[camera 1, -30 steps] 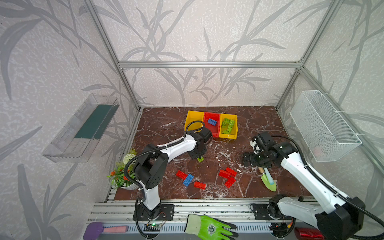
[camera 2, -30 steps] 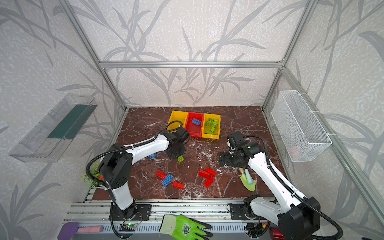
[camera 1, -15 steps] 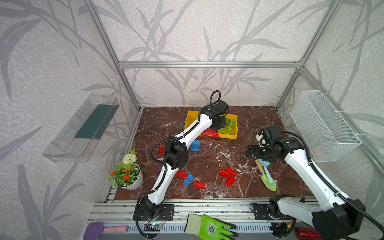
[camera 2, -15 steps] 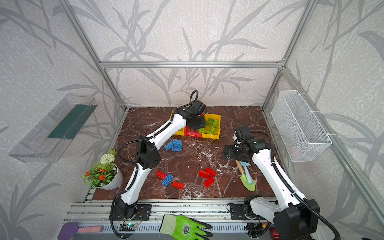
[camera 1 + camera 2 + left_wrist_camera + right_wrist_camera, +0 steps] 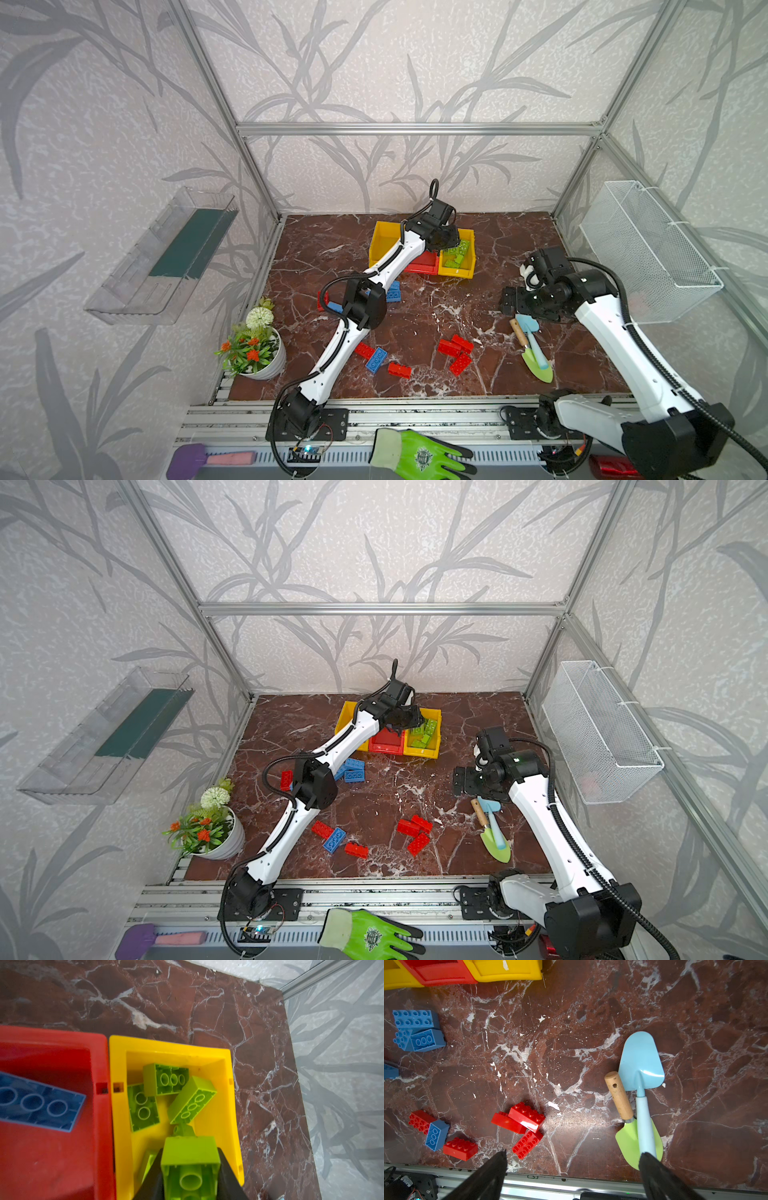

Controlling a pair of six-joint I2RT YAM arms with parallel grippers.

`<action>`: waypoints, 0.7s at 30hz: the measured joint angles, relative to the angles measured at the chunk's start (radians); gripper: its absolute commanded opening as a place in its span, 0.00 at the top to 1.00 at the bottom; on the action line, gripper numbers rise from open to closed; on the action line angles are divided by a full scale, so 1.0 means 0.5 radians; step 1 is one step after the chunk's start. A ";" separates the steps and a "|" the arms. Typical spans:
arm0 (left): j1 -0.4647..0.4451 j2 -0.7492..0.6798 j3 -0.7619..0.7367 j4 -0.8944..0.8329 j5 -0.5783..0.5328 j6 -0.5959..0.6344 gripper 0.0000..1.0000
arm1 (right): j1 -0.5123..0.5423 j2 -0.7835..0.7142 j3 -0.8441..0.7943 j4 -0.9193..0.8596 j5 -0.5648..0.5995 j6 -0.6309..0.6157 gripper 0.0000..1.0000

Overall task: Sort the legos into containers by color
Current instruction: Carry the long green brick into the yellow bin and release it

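I had my left end effector (image 5: 190, 1154) clamped on a green brick (image 5: 191, 1180), poised over the right yellow bin (image 5: 170, 1045); loose green bricks (image 5: 166, 1079) lay below, slightly farther.

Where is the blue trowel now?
In both top views the blue trowel lies on the right, its handle crossing over the green trowel.

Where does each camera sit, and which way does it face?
Top views: high at the front, angled down at the table; left arm and right arm show.
Left wrist: above the yellow bin, looking down into it; left gripper shut on a green lego.
Right wrist: above the table, looking down at red legos; open right gripper.
Shared: both wrist views show that bin.
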 measured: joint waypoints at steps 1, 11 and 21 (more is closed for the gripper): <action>0.006 0.014 0.000 0.025 0.011 -0.019 0.44 | -0.009 0.008 0.011 -0.018 0.011 -0.008 0.01; 0.071 0.031 0.040 0.263 0.172 -0.218 0.08 | -0.110 0.065 0.141 -0.080 0.076 -0.069 0.01; 0.084 -0.221 -0.161 0.095 0.231 -0.196 0.11 | -0.110 0.079 0.121 -0.004 -0.009 -0.063 0.01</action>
